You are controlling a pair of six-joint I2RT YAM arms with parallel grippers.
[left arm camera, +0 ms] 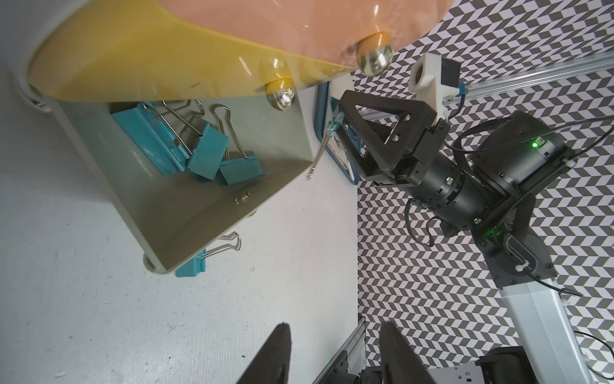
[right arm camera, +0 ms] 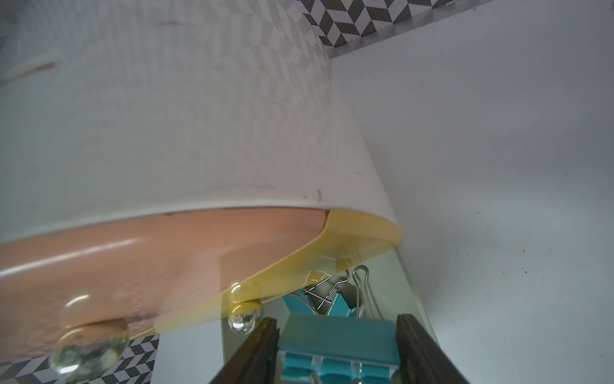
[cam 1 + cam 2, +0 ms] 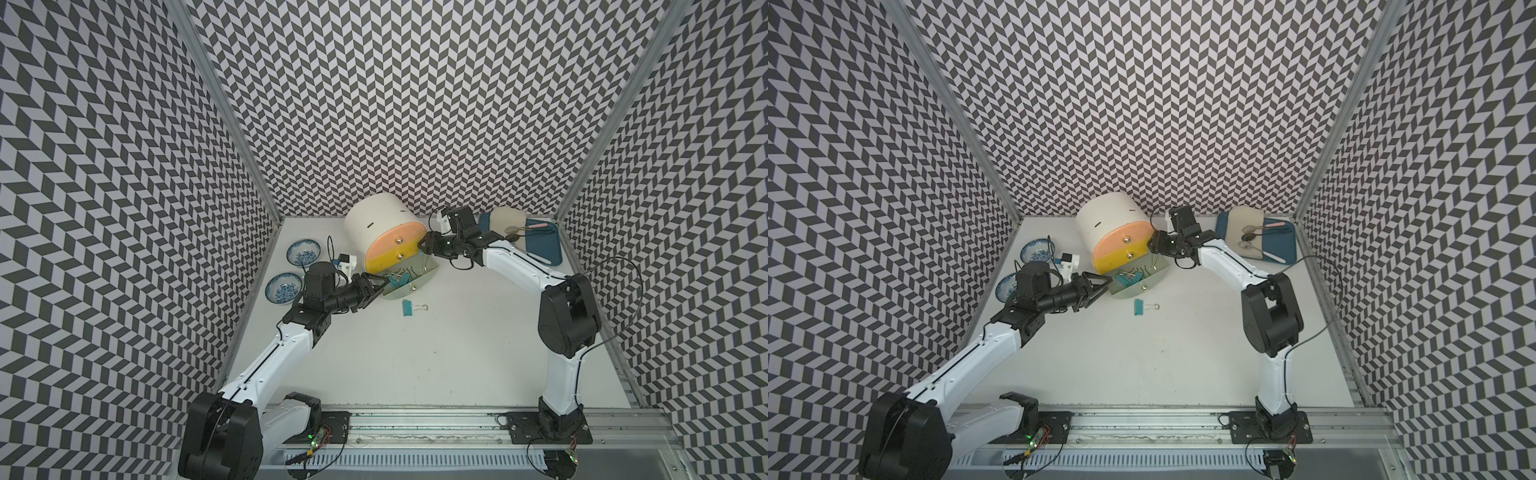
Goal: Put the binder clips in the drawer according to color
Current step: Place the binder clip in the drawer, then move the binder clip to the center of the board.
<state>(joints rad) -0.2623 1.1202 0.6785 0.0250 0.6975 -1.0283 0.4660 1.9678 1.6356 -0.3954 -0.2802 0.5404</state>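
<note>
The cream cabinet (image 3: 376,224) stands upright, its pink and yellow fronts shut. Its grey-green drawer (image 3: 413,289) is pulled out, with several teal binder clips (image 1: 186,146) inside. One more teal clip (image 3: 407,309) lies on the table just in front of the drawer. My right gripper (image 2: 337,319) hangs over the drawer's right end, shut on a teal clip (image 2: 335,345) whose wire handle dangles down. At the drawer's left corner my left gripper (image 3: 384,286) is open, with nothing between its fingers (image 1: 279,352).
Two blue-patterned bowls (image 3: 303,251) (image 3: 284,287) sit at the left wall behind my left arm. A blue tray (image 3: 544,253) with spoons and a beige cloth lies at the back right. Patterned walls close in three sides.
</note>
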